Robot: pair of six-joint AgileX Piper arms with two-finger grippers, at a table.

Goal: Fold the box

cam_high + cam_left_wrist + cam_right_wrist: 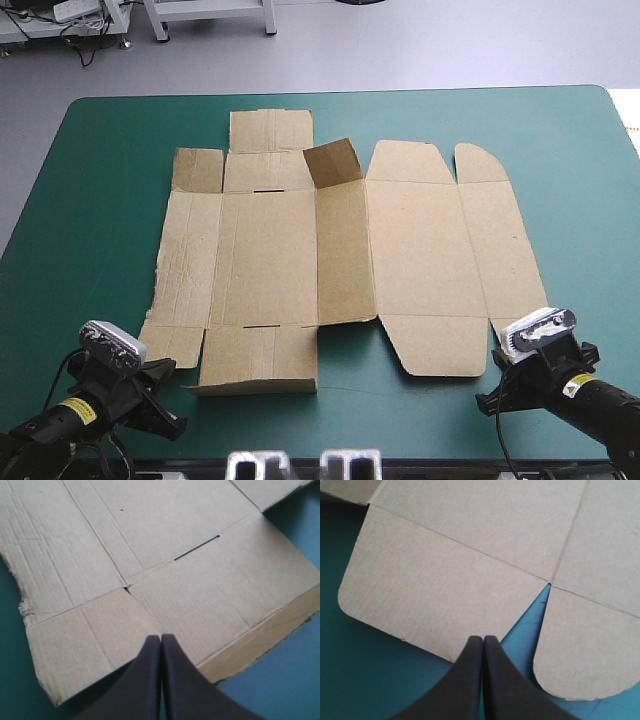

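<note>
left gripper (160, 638) was closed to a point, empty, over the near left flap of the box (270, 250); right gripper (483, 638) likewise closed and empty at its near right flaps. the box lay flat on the teal-green cover (90, 200), long axis left to right, one far flap tilted up

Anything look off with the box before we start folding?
One small flap at the far edge of the box stands up while most lies flat; the left edge is ragged and creased.
</note>
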